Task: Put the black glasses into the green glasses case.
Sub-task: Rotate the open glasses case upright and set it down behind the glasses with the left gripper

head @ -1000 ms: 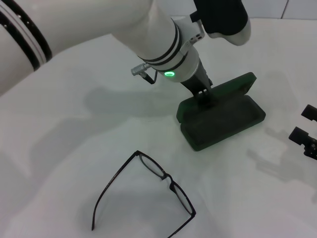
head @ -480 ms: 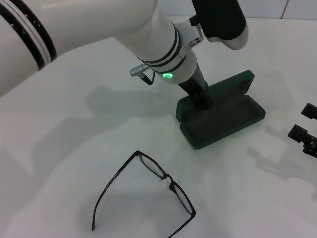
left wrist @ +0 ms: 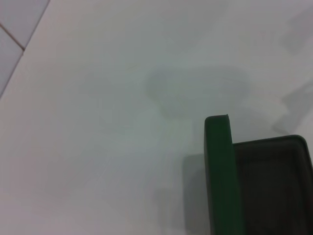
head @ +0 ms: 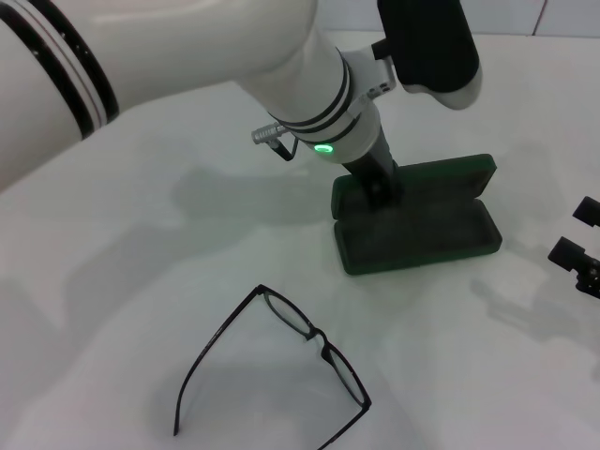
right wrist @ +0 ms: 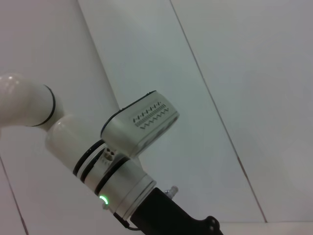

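Left gripper point(head: 380, 187) reaching into the open dark green hard clamshell glasses case point(head: 417, 230); whether its claw is spread cannot be told.

Thin-framed black glasses point(head: 281, 361) are lying unfolded on the white table point(head: 112, 281), well apart from the case; right gripper point(head: 579, 251) is idling at the table's right edge.

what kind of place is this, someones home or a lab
Most likely a robot test bench or lab, not a home: a plain white table holding only the black glasses and the open green glasses case, with bare white wall panels behind.
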